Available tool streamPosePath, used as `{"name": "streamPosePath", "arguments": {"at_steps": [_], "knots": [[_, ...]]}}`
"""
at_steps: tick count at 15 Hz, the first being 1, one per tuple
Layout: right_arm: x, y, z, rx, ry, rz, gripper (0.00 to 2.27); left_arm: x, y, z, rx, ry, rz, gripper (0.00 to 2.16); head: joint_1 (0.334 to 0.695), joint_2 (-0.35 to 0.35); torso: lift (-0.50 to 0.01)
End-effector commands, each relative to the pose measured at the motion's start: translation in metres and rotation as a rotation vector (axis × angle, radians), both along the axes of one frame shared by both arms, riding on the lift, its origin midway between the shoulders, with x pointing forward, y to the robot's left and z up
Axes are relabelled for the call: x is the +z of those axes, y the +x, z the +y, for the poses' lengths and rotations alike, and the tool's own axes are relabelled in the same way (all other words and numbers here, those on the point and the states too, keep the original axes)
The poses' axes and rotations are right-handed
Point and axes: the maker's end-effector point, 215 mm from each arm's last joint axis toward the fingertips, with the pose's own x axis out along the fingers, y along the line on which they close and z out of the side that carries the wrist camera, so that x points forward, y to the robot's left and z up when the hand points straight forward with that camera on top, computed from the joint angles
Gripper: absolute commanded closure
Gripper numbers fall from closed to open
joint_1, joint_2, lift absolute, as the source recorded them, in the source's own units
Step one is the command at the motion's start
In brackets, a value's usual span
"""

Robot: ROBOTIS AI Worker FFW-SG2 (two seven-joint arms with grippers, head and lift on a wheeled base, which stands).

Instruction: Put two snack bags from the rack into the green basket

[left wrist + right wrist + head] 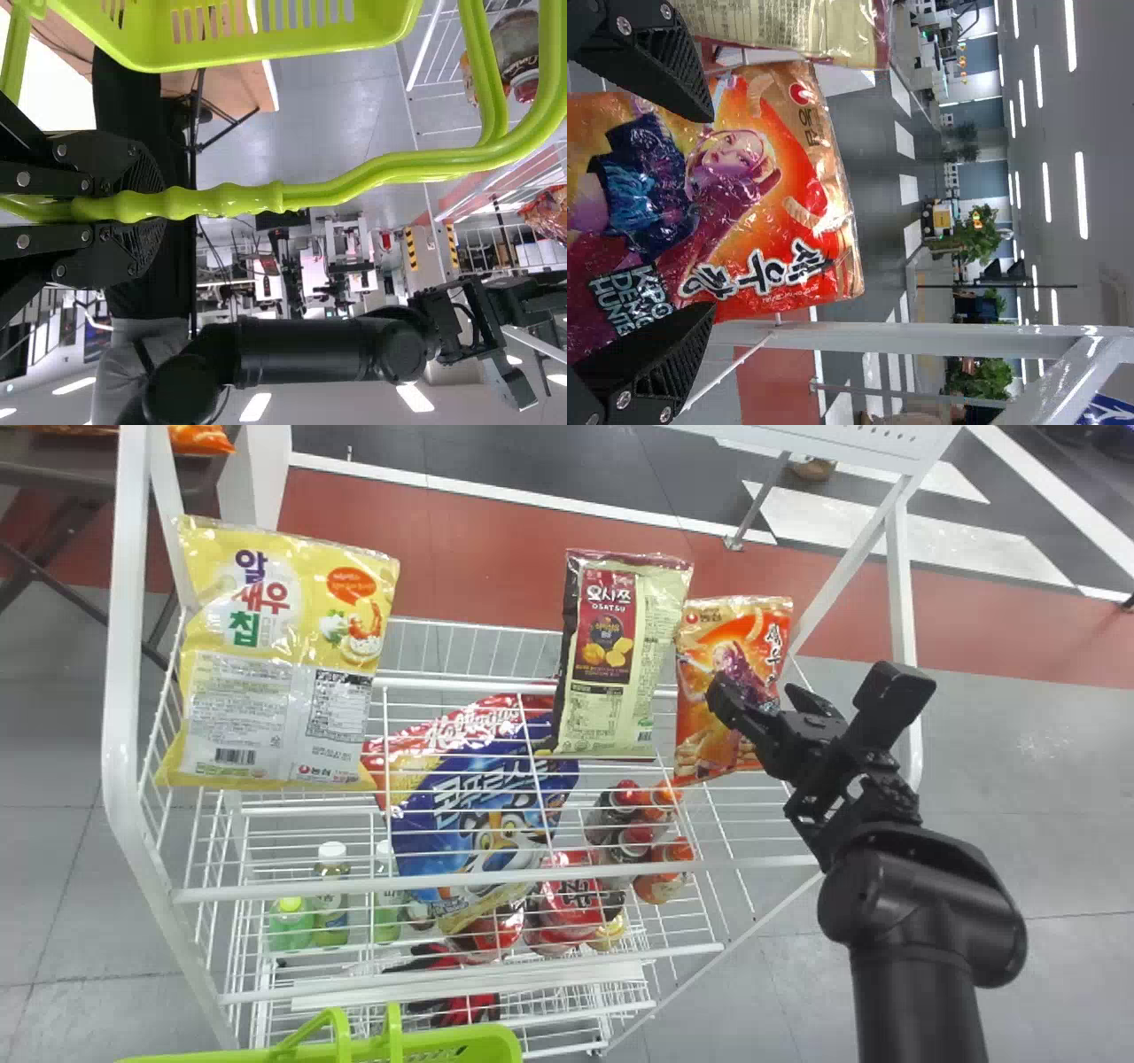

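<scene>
In the head view, my right gripper (769, 701) is at the orange snack bag (732, 682) at the rack's right end. In the right wrist view that gripper (700, 212) stands open, its fingers spread across the front of the orange bag (744, 195). The Osatsu bag (620, 660) stands just left of it, and a large yellow bag (279, 655) at the rack's left end. The green basket (443, 1043) shows at the head view's bottom edge. In the left wrist view my left gripper (146, 208) is shut on the handle (239, 198) of the green basket (239, 55).
The white wire rack (496, 879) has rails along its front and a post (902, 629) right of the orange bag. A blue cereal bag (483, 815) lies between the snack bags. Bottles (331, 895) stand on a lower shelf.
</scene>
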Motion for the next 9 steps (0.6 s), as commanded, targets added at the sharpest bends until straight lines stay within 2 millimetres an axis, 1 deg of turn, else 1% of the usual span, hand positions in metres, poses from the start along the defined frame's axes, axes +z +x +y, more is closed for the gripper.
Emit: {"name": "streamPosePath", "arguments": {"at_steps": [1, 4, 6, 7, 8, 9], "knots": [[-0.013, 0.012, -0.005, 0.001, 0.0, 0.043, 0.05, -0.002, 0.002, -0.001, -0.005, 0.006, 0.0, 2.14, 0.695, -0.35, -0.007], [-0.033, 0.019, -0.004, 0.015, -0.034, 0.108, 0.07, -0.005, 0.004, -0.003, -0.006, 0.008, 0.002, 2.14, 0.695, -0.35, -0.007], [-0.043, 0.019, 0.003, 0.029, -0.055, 0.134, 0.3, -0.006, 0.004, -0.003, -0.008, 0.009, 0.004, 2.14, 0.695, -0.35, -0.007], [-0.049, 0.019, 0.009, 0.04, -0.054, 0.148, 0.65, -0.006, 0.004, -0.002, -0.008, 0.01, 0.006, 2.14, 0.695, -0.35, -0.007], [-0.053, 0.018, 0.011, 0.039, -0.058, 0.163, 1.33, -0.006, 0.005, -0.002, -0.007, 0.01, 0.004, 2.14, 0.695, -0.35, -0.007], [-0.058, 0.017, 0.013, 0.024, -0.047, 0.174, 2.07, -0.006, 0.004, -0.002, -0.008, 0.01, 0.006, 2.14, 0.695, -0.35, -0.007]]}}
